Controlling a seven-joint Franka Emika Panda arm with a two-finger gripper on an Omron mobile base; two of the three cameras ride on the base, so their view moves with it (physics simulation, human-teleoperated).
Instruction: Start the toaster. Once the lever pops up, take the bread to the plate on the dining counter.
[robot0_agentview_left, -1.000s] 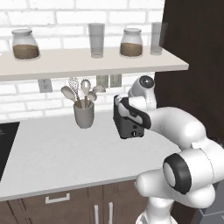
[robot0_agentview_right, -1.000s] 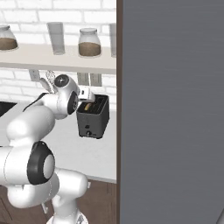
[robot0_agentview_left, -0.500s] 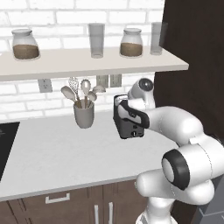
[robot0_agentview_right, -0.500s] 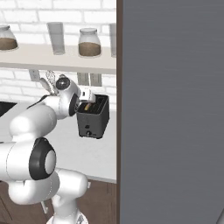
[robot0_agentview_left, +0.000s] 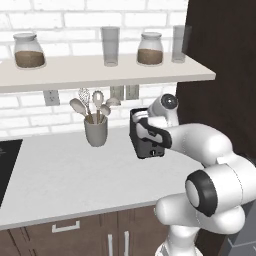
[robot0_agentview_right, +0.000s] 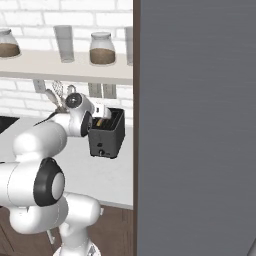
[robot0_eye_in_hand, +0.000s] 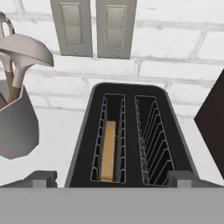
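toaster (robot0_eye_in_hand: 129, 135) sits on the counter (robot0_agentview_left: 60, 170) with bread (robot0_eye_in_hand: 108, 151) in its left slot. end effector (robot0_eye_in_hand: 111, 178) hovers above, fingers spread. it should approach the lever squarely and press straight down.

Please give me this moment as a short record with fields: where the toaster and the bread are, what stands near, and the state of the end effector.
toaster: on the counter, at the brick wall, two slots facing up
bread: standing inside the left slot in the hand view; right slot empty
end effector: open, above the toaster's near end, holding nothing
utensil cup: grey, beside the toaster, spoons and a whisk inside
shelf: above, with two jars and glasses
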